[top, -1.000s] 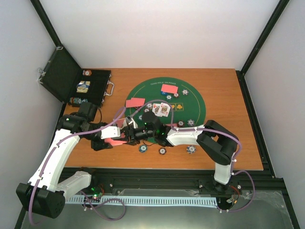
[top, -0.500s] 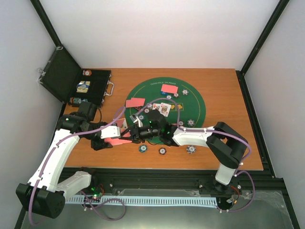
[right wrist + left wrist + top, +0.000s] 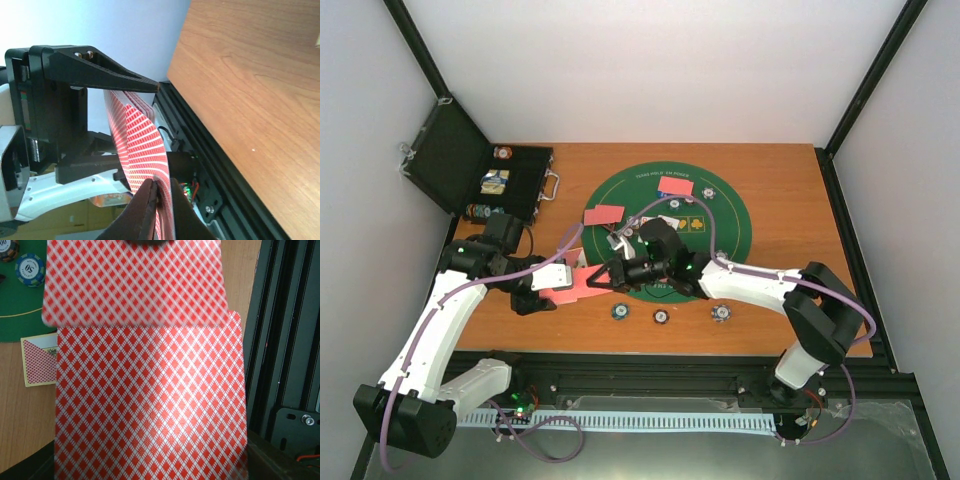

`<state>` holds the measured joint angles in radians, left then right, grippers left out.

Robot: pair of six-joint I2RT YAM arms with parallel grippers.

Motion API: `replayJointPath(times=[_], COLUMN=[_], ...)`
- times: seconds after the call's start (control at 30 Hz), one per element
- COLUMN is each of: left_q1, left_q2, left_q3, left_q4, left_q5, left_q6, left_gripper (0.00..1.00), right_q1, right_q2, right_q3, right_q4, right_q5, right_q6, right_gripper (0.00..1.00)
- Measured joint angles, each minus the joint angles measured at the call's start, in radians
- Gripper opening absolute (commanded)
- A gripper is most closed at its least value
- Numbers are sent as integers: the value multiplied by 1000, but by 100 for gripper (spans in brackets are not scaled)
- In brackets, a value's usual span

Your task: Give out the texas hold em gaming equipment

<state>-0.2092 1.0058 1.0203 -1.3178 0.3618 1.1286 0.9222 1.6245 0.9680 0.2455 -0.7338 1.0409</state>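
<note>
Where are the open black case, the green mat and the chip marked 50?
open black case (image 3: 445,160), top view, its lid.
green mat (image 3: 730,218), top view, bare felt at right.
chip marked 50 (image 3: 30,269), left wrist view, its face.

We see the playing cards backed in a fine red-and-white diamond lattice. The poker chip is dark blue with white edge marks. The felt mat is deep green, with pale lettering and a thin pale ring. The table is orange-brown wood grain, the case black, and the arms white with black joints.
</note>
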Motion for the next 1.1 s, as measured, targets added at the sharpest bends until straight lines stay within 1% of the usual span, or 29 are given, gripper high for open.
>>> replayJointPath(times=[0.13, 0.2, 0.3, 0.37, 0.47, 0.57, 0.63, 0.67, 0.7, 0.8, 0.87, 0.93, 1.1], left_q1=[0, 0, 0, 0, 0, 0, 0, 0, 0, 0, 0, 0, 0], left_q2=[1, 3, 6, 6, 6, 7, 7, 7, 7, 7, 7, 7, 7], left_q3=[3, 9, 18, 19, 19, 19, 19, 19, 19, 19, 19, 19, 19], left_q4=[0, 0, -2, -3, -6, -8, -8, -9, -9, -11, -13, -15, -15], left_q5=[2, 4, 5, 5, 5, 7, 7, 7, 6, 6, 6, 7, 9], left_q6=[0, 0, 0, 0, 0, 0, -1, -1, -2, -2, -2, -2, -3], left_gripper=[27, 27, 28, 27, 27, 27, 27, 27, 27, 27, 27, 27, 27], right_q1=[-23, -39, -90, -135, -185, -198, -198, -198, -198, -198, -199, -203, -204], right_q2=[-28, -37, -56, -71, -58, 4, 85, 150, 172, 330, 414, 478, 517], right_q3=[13, 28, 75, 125, 278, 432, 526, 574, 585, 651, 664, 664, 664], right_q4=[-103, -183, -351, -482, -710, -868, -944, -986, -994, -1046, -1036, -1014, -930], right_q5=[6, 15, 58, 126, 351, 614, 816, 950, 988, 1256, 1374, 1454, 1533], right_q6=[-56, -100, -203, -292, -450, -566, -633, -672, -685, -790, -874, -974, -1156], right_gripper=[3, 3, 3, 3, 3, 3, 3, 3, 3, 3, 3, 3, 3])
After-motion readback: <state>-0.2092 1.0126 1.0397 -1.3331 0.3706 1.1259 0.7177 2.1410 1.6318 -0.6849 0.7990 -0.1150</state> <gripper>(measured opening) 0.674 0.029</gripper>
